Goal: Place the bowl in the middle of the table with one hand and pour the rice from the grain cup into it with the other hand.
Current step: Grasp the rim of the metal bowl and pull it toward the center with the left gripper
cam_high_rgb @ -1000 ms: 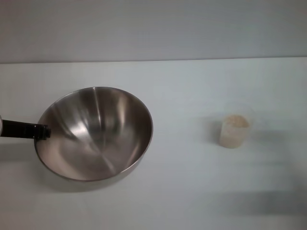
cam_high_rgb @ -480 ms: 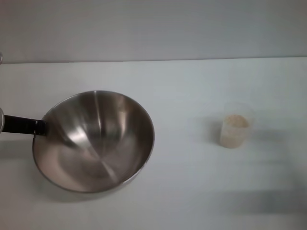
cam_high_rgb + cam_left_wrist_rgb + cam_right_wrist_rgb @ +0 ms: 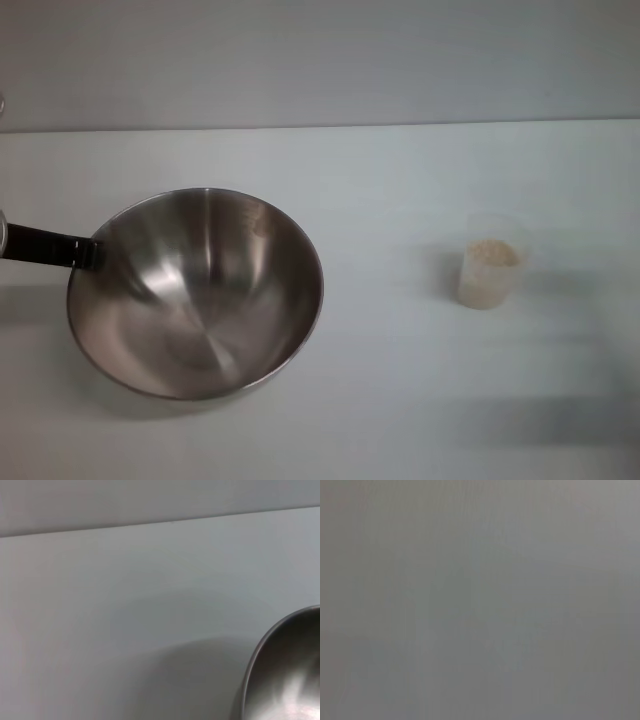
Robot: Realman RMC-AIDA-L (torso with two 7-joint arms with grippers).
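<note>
The steel bowl (image 3: 200, 300) is on the left half of the white table (image 3: 380, 180), tilted, with its opening facing up and toward me. My left gripper (image 3: 92, 254) reaches in from the left edge as a black finger at the bowl's left rim and is shut on that rim. The left wrist view shows part of the bowl's rim (image 3: 260, 655) over the table. The clear grain cup (image 3: 490, 270) stands upright to the right, filled with beige rice (image 3: 492, 253), well apart from the bowl. My right gripper is not in view.
The table's far edge (image 3: 320, 126) meets a plain grey wall. The right wrist view shows only a plain grey surface. Bare tabletop lies between the bowl and the cup.
The bowl has shifted a little toward me and its tilt has changed. The black finger at its rim has moved slightly farther back. The cup has not moved.
</note>
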